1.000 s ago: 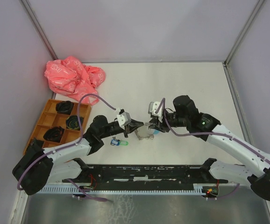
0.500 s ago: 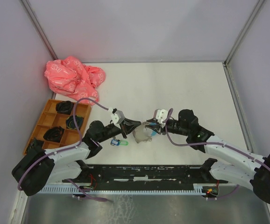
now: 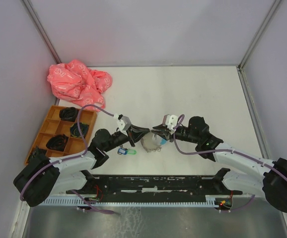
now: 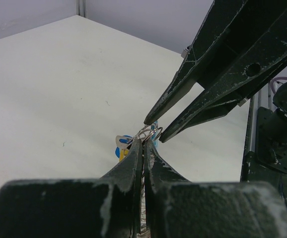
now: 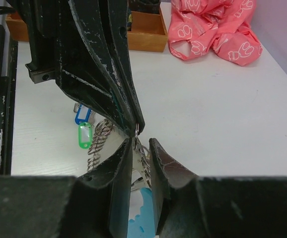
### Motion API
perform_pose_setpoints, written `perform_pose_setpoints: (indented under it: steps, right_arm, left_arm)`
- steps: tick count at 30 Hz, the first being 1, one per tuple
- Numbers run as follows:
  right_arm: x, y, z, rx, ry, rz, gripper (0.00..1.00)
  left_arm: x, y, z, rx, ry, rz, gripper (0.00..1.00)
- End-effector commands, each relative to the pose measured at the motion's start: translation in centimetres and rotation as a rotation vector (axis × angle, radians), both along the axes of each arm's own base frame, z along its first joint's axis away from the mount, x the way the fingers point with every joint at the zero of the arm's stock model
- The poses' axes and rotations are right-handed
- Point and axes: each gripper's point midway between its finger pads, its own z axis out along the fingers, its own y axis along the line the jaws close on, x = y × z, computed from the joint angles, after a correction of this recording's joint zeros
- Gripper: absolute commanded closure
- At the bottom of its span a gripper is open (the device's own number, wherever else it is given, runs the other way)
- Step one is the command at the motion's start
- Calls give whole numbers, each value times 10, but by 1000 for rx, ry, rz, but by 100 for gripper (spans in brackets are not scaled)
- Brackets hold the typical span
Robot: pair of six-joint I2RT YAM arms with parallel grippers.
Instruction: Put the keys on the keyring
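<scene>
The keyring (image 3: 151,144), a dark beaded loop with a light-blue section (image 5: 139,218), hangs between both grippers just above the table. My left gripper (image 3: 142,133) is shut on its chain (image 4: 143,144), with a blue and yellow tag (image 4: 122,147) dangling past the tips. My right gripper (image 3: 158,134) faces it tip to tip, its jaws narrowly apart around the chain's metal rings (image 5: 142,153). Two keys with a green tag (image 5: 85,135) and a blue tag (image 5: 83,115) lie on the table below the left gripper; they also show in the top view (image 3: 126,151).
A crumpled pink bag (image 3: 78,82) lies at the back left. A wooden compartment tray (image 3: 54,130) holding dark bundles stands at the left edge. The arms' base rail (image 3: 153,184) runs along the near edge.
My right arm has lowered and stretched left, bringing its gripper tip to tip with the left one. The left gripper turned slightly. The keyring shifted a little left.
</scene>
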Motion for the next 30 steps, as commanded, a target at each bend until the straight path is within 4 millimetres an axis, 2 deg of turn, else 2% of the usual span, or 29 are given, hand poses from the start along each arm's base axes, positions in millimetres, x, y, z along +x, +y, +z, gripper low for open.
perform_pose_setpoints:
  steps: [1, 7, 11, 15, 22, 25, 30]
  right_arm:
    - [-1, 7, 12, 46, -13, 33, 74]
    - [-3, 9, 8, 35, 5, 50, 82]
    - [-2, 9, 12, 17, 3, 49, 99]
    - [0, 7, 20, -64, 19, 51, 99]
    - [-3, -1, 17, -264, 156, 61, 99]
    - [-2, -3, 17, -329, 221, 56, 99]
    - [4, -2, 17, -397, 287, 36, 99]
  left_arm:
    - [3, 0, 33, -109, -49, 14, 97]
    - [3, 1, 32, -109, -46, 18, 97]
    - [3, 0, 26, -76, -45, 14, 96]
    - [5, 2, 15, 29, -75, 17, 80]
    - [10, 11, 18, 172, -184, 45, 58]
    - [12, 13, 24, 198, -223, 55, 53]
    - [15, 12, 30, 205, -249, 75, 51]
